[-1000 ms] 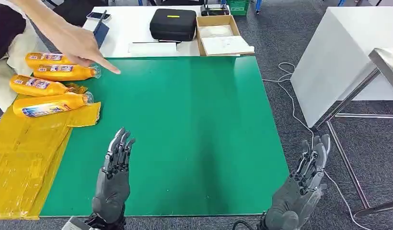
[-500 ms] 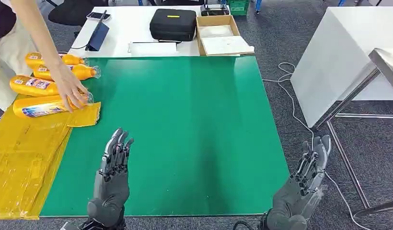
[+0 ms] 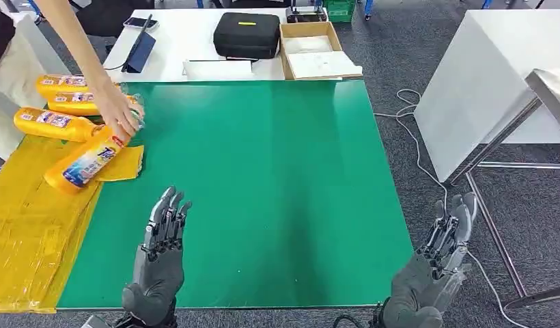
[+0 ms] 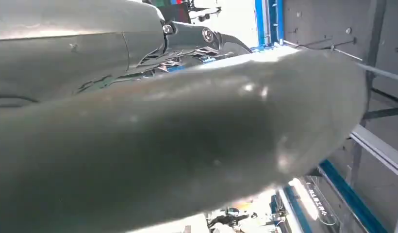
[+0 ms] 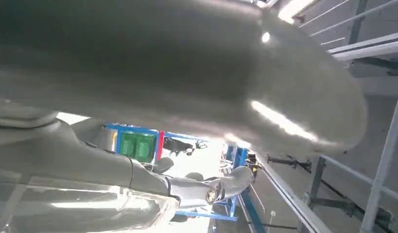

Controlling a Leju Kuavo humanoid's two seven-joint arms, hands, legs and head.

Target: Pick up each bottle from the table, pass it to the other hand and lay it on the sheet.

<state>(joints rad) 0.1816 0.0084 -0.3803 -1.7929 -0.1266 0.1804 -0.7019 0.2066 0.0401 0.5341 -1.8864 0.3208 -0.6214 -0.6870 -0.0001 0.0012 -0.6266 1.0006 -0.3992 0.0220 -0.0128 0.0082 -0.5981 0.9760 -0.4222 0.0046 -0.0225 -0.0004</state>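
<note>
While a person's hand (image 3: pixel 120 113) drags one bottle (image 3: pixel 86 162) off the yellow sheet (image 3: pixel 31 225), I hold both hands idle at the near table (image 3: pixel 277 178) edge: left hand (image 3: pixel 160 263) and right hand (image 3: pixel 434 277) empty, fingers spread. That bottle has swung askew since a moment ago; three others (image 3: pixel 55 102) lie untouched.

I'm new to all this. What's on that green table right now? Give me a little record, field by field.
left hand: open, over the green table, holds nothing
right hand: open, at the table's right corner
bottles: four orange ones at the far left
tilted bottle: a person's hand grips its cap end
yellow sheet: along the table's left edge
</note>
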